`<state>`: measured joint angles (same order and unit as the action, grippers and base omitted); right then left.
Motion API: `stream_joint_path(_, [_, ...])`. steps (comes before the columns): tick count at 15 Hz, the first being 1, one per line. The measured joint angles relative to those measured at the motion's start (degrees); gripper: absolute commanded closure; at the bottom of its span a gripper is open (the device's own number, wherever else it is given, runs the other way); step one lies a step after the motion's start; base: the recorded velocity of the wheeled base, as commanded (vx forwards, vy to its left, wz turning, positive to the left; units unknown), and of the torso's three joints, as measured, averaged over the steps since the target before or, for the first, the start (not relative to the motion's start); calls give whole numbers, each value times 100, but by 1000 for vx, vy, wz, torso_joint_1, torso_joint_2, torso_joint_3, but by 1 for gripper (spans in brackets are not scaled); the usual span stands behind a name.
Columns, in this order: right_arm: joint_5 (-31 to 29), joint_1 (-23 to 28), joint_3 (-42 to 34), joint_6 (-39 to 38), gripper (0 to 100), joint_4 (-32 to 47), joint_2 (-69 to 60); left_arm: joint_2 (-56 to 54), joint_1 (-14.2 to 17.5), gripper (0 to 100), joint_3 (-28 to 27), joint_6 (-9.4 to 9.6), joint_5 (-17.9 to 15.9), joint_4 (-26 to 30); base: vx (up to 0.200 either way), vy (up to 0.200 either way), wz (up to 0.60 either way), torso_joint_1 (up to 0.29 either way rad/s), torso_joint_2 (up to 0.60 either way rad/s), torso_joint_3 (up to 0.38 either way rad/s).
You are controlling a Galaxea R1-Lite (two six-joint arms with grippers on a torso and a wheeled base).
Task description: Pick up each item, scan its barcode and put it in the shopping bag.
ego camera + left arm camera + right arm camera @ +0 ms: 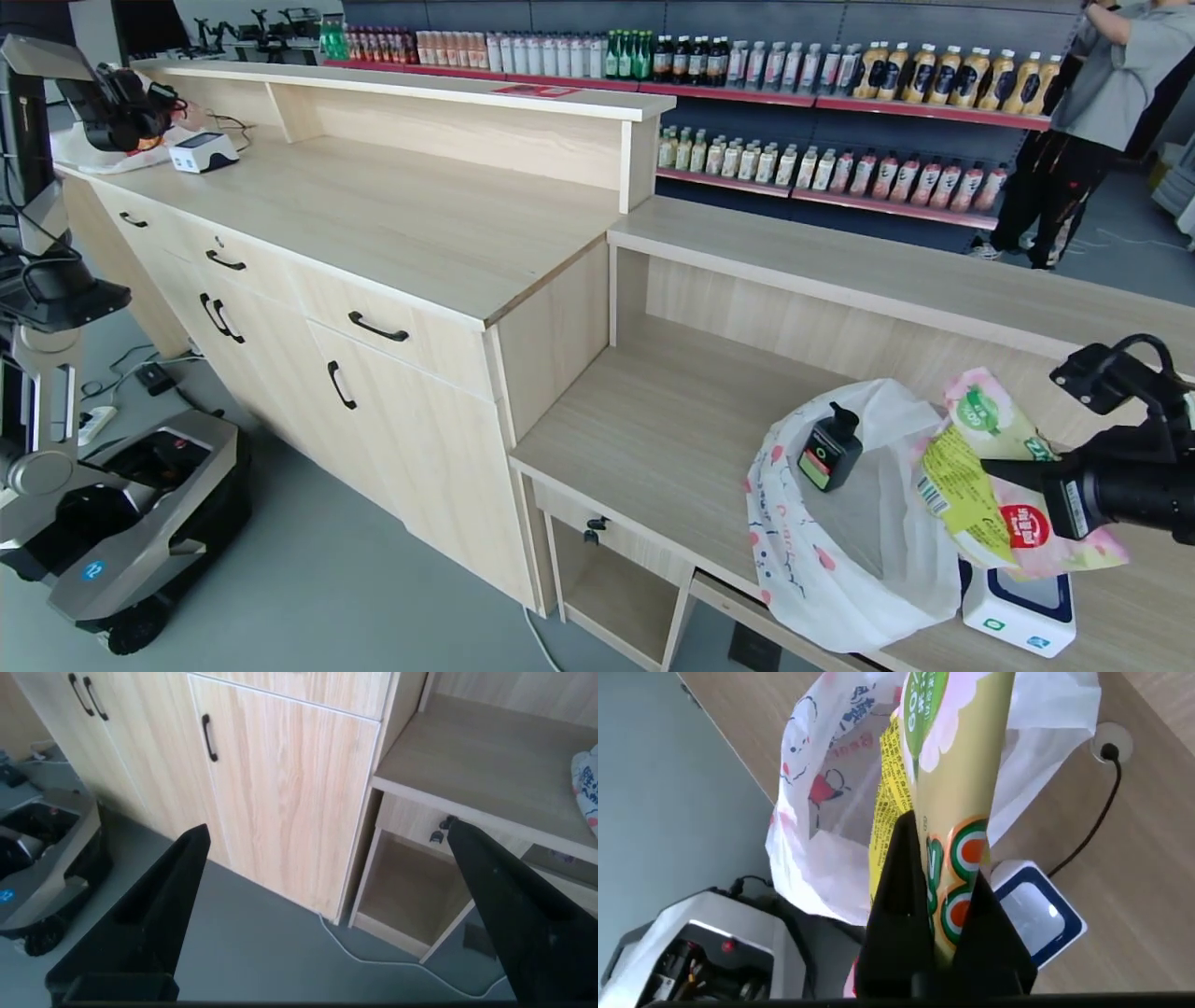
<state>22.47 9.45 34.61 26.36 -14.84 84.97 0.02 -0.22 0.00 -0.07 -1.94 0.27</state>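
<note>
- Right pincer (941, 859) is clamped on the snack packet (962, 462), a yellow, green and pink pack. It's gripped around the middle and held up tilted.
- The packet hangs right at the open mouth of the shopping bag (840, 579), on the bag's right side. Its lower end is over the white scanner (1018, 611).
- The bag sits open on the lower worktop (672, 420), and a black pump bottle (829, 455) is already inside it.
- The scanner sits on the worktop, just beside the bag.
- Left pincer (325, 835) is spread wide with nothing in it. It's hanging over the grey floor (262, 943) in front of the cabinet doors (280, 784), well apart from the bag.
</note>
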Motion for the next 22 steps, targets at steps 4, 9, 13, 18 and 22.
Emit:
stream_joint_path(4, [474,33,9,106,100,22,549,0,-2,0,0,0,0,0,0,0,0,0,0,0])
stream_joint_path(9, [512,-77,11,200,100,-352,1128,0,-5,0,0,0,0,0,0,0,0,0,0,0])
stream_joint_path(13, [528,-116,37,208,100,-845,1687,0,-2,0,0,0,2,0,0,0,0,0,0,0])
stream_joint_path(18, [1117,-184,-27,200,100,-1282,2175,0,-2,0,0,0,0,0,0,0,0,0,0,0])
stream_joint_path(22, [1143,-195,22,218,100,-1486,2471,0,-2,0,0,0,0,-2,0,0,0,0,0,0])
